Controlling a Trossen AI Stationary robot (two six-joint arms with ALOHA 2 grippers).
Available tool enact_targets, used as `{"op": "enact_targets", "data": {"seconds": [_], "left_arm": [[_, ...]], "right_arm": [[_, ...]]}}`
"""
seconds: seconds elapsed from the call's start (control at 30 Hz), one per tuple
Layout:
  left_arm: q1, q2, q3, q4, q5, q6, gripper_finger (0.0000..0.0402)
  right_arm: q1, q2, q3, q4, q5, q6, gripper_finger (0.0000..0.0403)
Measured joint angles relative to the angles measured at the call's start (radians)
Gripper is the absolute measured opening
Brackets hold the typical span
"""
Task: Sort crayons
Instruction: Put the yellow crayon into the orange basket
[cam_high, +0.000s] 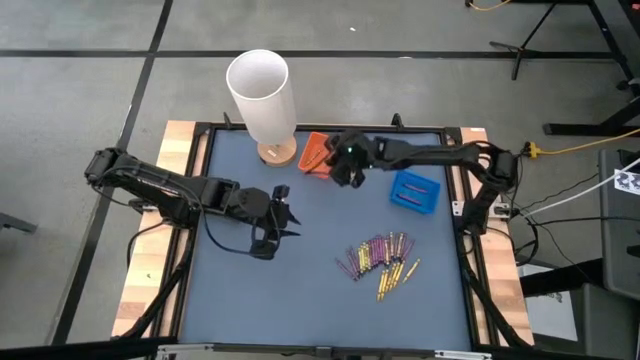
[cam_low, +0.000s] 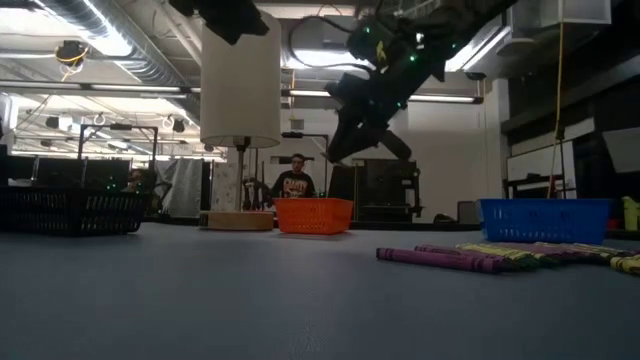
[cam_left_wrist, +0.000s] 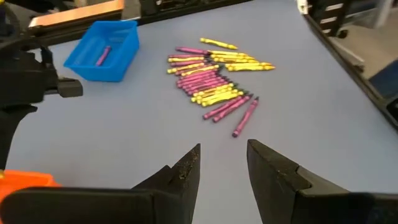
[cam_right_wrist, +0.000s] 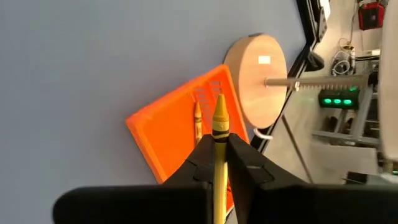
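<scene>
Crayons (cam_high: 381, 259), yellow and purple, lie in a loose heap on the blue-grey table (cam_high: 300, 290), in the lower right of the high view, with a few yellow ones strayed toward the bottom edge of the heap. In the low view the same heap shows at the right, flat on the table. One yellow crayon (cam_right_wrist: 219, 134) is clenched between the closed fingers of the right gripper (cam_high: 348, 172), which hangs above the orange tray (cam_high: 314, 152) at the upper middle of the high view; the right wrist view shows another yellow crayon already lying in that tray. A blue tray (cam_high: 414, 191) sits just right of centre in the high view, right of the orange tray and above the heap, and the left wrist view shows a purple crayon (cam_left_wrist: 103, 55) inside it. The left gripper (cam_high: 283, 216) hovers over bare table left of centre, well apart from the heap, its fingers spread and holding nothing. A white lamp (cam_high: 262, 98) on a round wooden base stands just left of the orange tray. In the low view a person (cam_low: 294, 183) sits in the room beyond the table.
</scene>
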Motion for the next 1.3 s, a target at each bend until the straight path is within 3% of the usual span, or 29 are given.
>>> {"op": "enact_targets", "data": {"seconds": [0.33, 0.97, 1.3], "left_arm": [[0.002, 0.000, 0.000, 0.001, -0.083, 0.000, 0.0115], [0.002, 0.001, 0.000, 0.002, -0.116, 0.000, 0.0115], [0.002, 0.001, 0.000, 0.002, -0.116, 0.000, 0.0115]], "right_arm": [[-0.094, 0.018, 0.000, 0.039, -0.151, -0.004, 0.0021], [-0.095, 0.100, 0.000, 0.106, -0.115, -0.040, 0.0022], [-0.095, 0.100, 0.000, 0.105, -0.115, -0.040, 0.0096]]}}
